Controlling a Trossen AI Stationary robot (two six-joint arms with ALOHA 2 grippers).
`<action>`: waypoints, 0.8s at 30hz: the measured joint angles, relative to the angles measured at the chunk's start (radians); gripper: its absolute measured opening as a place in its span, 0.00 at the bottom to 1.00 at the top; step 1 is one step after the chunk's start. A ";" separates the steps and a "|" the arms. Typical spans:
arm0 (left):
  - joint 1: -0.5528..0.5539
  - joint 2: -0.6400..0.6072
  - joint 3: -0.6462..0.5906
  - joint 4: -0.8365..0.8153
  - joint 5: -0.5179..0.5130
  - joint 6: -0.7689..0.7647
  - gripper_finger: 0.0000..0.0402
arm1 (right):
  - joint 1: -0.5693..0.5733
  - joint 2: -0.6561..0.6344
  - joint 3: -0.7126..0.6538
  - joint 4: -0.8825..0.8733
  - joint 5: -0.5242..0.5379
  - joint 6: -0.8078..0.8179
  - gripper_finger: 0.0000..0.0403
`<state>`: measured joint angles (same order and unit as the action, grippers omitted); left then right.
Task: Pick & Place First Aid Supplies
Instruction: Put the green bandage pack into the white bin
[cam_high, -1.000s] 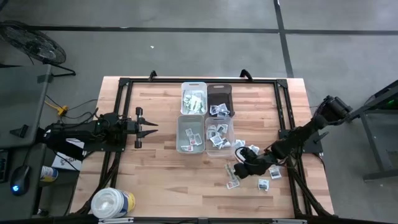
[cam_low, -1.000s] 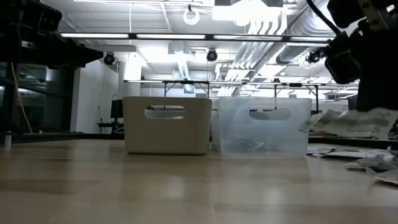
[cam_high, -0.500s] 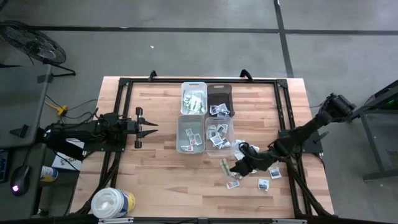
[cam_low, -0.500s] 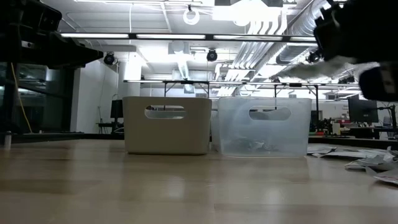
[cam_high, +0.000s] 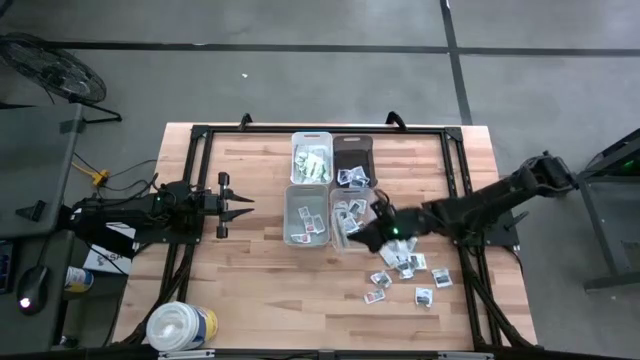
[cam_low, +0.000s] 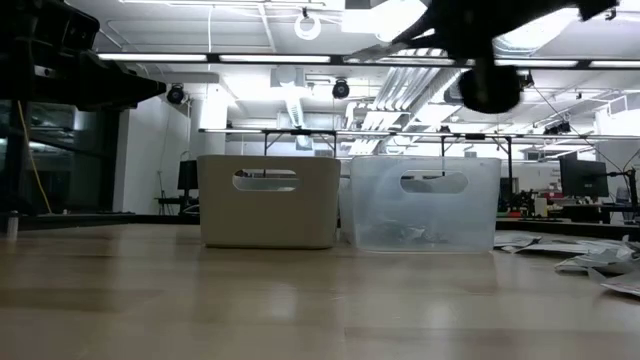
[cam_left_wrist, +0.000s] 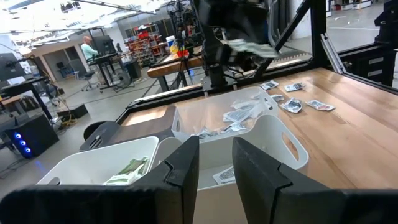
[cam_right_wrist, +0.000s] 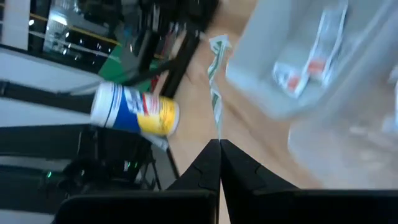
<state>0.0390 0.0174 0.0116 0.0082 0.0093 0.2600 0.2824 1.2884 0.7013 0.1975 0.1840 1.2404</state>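
Note:
A small white-and-green packet (cam_right_wrist: 216, 93) of the first aid supplies sticks out of my right gripper (cam_high: 365, 232), which is shut on it. The gripper hangs over the near right clear bin (cam_high: 357, 240); the left wrist view shows the packet (cam_left_wrist: 249, 45) above that bin (cam_left_wrist: 249, 109). More packets (cam_high: 405, 265) lie loose on the table to the near right, and others lie in the four bins. My left gripper (cam_high: 240, 208) waits open at the table's left, pointing level toward the bins. My right gripper pinches one end of the packet (cam_right_wrist: 217, 134) between its two shut fingertips. The fingers come from the table's right, slanting a little downward. The packet reaches out ahead of the fingertips, seen edge-on in the wrist view, and is lifted clear of table and bins.
The bins stand two by two at the table's middle: a white one with greenish packets (cam_high: 312, 158), a dark one (cam_high: 352, 155), and a pale one (cam_high: 306, 215) beside the clear one. A big white tub (cam_high: 182, 328) stands at the near left corner. A black frame (cam_high: 200, 135) rims the table.
My right gripper, shut on the packet all along, has risen from the loose packets at the near right and swung toward the table's left and far side until it is over the near right bin. It rolled on the way. The packet came up clear of the table.

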 joint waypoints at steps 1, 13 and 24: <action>0.000 0.000 0.000 0.000 0.000 0.000 0.24 | -0.029 0.000 0.011 -0.009 -0.015 -0.019 0.00; 0.000 0.000 0.000 0.000 0.000 0.000 0.24 | -0.385 0.022 0.091 -0.110 -0.132 -0.190 0.00; 0.000 0.000 0.000 0.000 0.000 0.000 0.24 | -0.612 0.230 0.263 -0.112 -0.278 -0.248 0.00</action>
<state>0.0387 0.0174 0.0116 0.0082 0.0090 0.2600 -0.3297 1.5183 0.9640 0.0853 -0.0936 0.9923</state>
